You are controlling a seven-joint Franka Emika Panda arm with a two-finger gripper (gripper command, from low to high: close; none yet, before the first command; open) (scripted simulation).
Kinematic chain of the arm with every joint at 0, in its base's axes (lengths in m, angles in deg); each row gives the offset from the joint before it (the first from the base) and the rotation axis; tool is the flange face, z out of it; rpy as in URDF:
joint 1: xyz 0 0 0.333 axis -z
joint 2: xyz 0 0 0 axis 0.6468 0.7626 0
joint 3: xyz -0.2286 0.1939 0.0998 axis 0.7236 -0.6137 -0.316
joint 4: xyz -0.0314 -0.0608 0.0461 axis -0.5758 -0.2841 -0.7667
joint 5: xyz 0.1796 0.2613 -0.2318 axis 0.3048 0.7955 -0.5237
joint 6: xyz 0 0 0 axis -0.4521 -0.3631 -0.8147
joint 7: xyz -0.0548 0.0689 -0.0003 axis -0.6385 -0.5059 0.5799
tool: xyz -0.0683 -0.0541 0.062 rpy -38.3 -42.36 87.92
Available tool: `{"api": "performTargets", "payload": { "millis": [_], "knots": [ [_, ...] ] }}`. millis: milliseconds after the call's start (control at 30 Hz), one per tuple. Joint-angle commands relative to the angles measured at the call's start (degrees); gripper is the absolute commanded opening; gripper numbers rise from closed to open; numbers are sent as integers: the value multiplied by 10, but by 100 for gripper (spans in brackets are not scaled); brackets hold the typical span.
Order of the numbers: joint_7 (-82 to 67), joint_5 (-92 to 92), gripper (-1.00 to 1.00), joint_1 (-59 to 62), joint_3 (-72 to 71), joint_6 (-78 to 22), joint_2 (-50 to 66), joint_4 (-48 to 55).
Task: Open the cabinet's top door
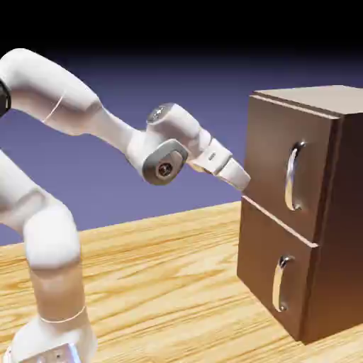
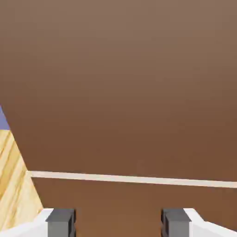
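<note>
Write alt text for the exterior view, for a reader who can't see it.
A white robot arm reaches right toward a dark brown two-door cabinet, its gripper near the left edge of the closed top door, away from that door's curved silver handle. Both stand on a wooden table before a blue-violet backdrop.

Pale wood grain set against blue-violet

The lower part of the exterior view is filled by a surface (image 1: 163,276) of light yellow wood, by which streaks of darker, honey-coloured grain are carried. Above its far edge a plain blue-violet backdrop (image 1: 198,78) is seen, darkened to black along the top. In the hand view, a narrow wedge of the same pale wood is shown at the left edge, topped by a small patch of blue-violet.
</note>
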Motion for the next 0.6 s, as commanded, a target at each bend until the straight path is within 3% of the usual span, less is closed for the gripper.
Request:
{"api": "performTargets", "payload": {
  "millis": [0, 567],
  "knots": [
    [-12, -25, 0, -8, 11, -1, -6, 3],
    [-216, -449, 0, -136, 197, -14, -115, 51]
  ]
}}
